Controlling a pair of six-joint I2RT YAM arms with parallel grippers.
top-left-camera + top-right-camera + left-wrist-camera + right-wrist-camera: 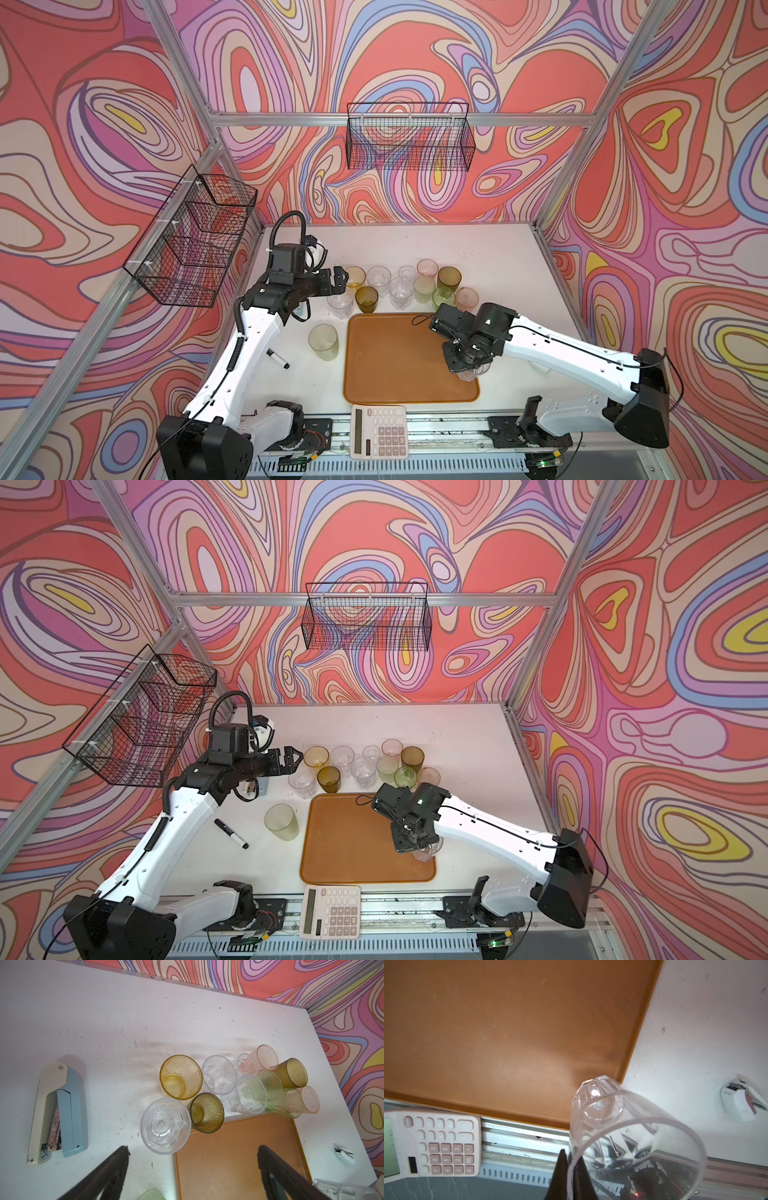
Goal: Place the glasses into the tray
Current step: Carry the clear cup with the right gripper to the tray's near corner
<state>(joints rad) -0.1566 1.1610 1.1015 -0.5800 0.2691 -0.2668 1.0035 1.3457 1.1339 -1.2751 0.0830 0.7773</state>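
Note:
The orange-brown tray (399, 361) lies mid-table. My right gripper (571, 1155) is shut on the rim of a clear faceted glass (623, 1126), one finger inside and one outside. That glass is tilted over the tray's near right corner (469, 375). Several glasses stand clustered behind the tray, among them an amber one (354, 277), an olive-brown one (366, 299) and a clear one (165, 1126). A pale green glass (323, 341) stands alone left of the tray. My left gripper (192, 1151) is open and empty, above the cluster's left end (341, 280).
A white calculator (379, 432) touches the tray's near edge. A black marker (277, 359) and a blue stapler (60, 1113) lie on the left. A small white clip-like thing (741, 1101) lies right of the tray. Wire baskets (195, 237) hang on the walls.

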